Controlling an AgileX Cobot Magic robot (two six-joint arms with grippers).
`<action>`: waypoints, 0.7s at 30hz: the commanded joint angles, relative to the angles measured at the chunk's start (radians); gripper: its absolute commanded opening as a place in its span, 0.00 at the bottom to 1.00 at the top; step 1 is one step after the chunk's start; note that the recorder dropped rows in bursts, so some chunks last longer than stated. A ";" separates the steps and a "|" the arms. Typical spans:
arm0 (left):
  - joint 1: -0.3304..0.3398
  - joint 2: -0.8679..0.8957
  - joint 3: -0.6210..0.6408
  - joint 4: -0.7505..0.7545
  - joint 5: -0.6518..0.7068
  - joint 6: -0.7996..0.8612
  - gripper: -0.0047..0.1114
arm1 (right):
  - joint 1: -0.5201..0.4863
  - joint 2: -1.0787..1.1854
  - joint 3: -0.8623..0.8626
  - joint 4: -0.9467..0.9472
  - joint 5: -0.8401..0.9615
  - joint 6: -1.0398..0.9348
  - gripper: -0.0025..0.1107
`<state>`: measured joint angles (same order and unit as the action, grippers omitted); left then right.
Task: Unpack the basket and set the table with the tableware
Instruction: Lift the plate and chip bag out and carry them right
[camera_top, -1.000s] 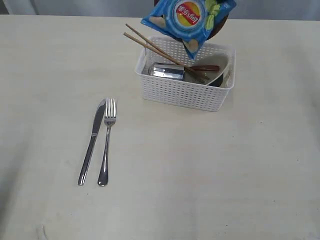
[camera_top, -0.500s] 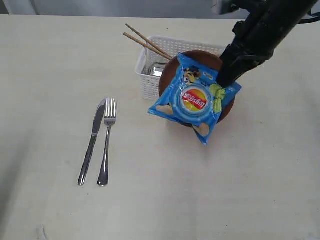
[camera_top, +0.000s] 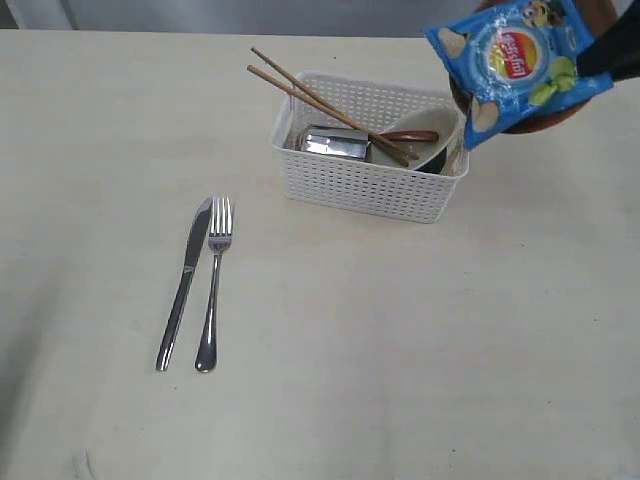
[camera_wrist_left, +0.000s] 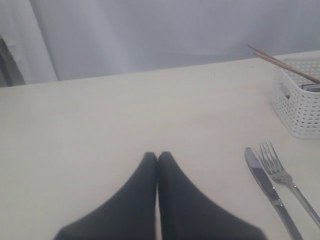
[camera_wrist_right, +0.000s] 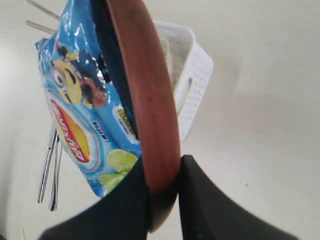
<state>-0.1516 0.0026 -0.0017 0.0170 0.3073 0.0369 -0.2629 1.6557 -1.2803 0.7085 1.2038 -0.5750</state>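
Raised plate (camera_wrist_right: 150, 100), snack bag (camera_top: 515, 60), beside basket (camera_top: 365, 185)

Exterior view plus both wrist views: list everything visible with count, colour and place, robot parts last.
table: 1, pale cream, under everything
basket: 1, white lattice, far middle of the table
chopsticks: 1 pair, wooden, in the basket, ends poking past its left rim
cup: 1, shiny steel, lying in the basket's left part
bowl: 1, white, tilted in the basket's right part
spoon: 1, reddish-brown, in the basket by the bowl
knife: 1, steel, on the table, left of the fork
fork: 1, steel, beside the knife
plate: 1, dark brown, on edge in the air right of the basket
snack bag: 1, blue, against the plate's face, lifted with it
left jaws: black, shut, empty
right jaws: black, closed on the plate's rim
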 joint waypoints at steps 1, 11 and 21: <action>0.001 -0.003 0.002 0.004 -0.008 -0.003 0.04 | -0.063 -0.003 0.085 0.016 -0.088 0.029 0.02; 0.001 -0.003 0.002 0.004 -0.008 -0.003 0.04 | -0.212 0.178 0.184 0.058 -0.126 0.068 0.02; 0.001 -0.003 0.002 0.004 -0.008 -0.003 0.04 | -0.244 0.407 0.189 0.290 -0.165 -0.154 0.02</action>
<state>-0.1516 0.0026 -0.0017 0.0170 0.3073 0.0369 -0.4995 2.0139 -1.0913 0.9372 1.0541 -0.6678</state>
